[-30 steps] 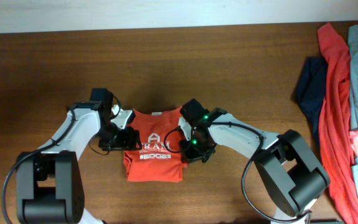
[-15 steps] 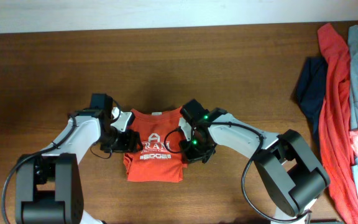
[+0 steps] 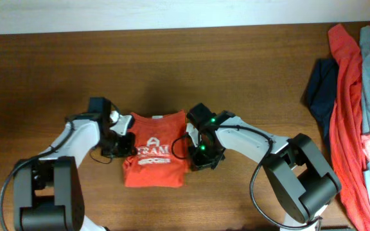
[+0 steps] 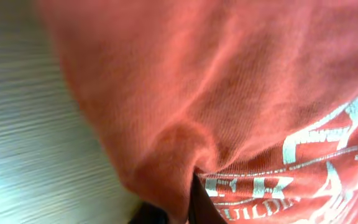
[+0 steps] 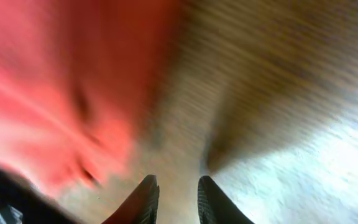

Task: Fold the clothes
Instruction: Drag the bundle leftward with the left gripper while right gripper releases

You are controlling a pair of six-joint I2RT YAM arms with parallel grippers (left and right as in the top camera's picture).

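Left gripper [image 3: 122, 144], seen from overhead, sits at the left edge of the orange-red T-shirt [image 3: 154, 160], which lies folded into a compact block on the table [image 3: 236, 64], near the front and between the two arms. Right gripper [image 3: 198, 149] is at the shirt's right edge, low over the wood. White lettering [image 3: 151, 154] faces up on the fold. Other garments [image 3: 358, 96], red, grey-blue, pink and navy, lie heaped at the far right end of the table, well apart from the shirt. Left wrist view: shirt cloth fills most of the picture and gathers into a pucker at a dark finger [image 4: 201, 205] on the bottom edge; the jaws are closed on that pinch of fabric, with pale table surface to the left. Right wrist view: blurred; the fingertips [image 5: 146, 198] stand a narrow gap apart with nothing between them, only wood showing in the gap, and the shirt's edge lies just to their left, not gripped.
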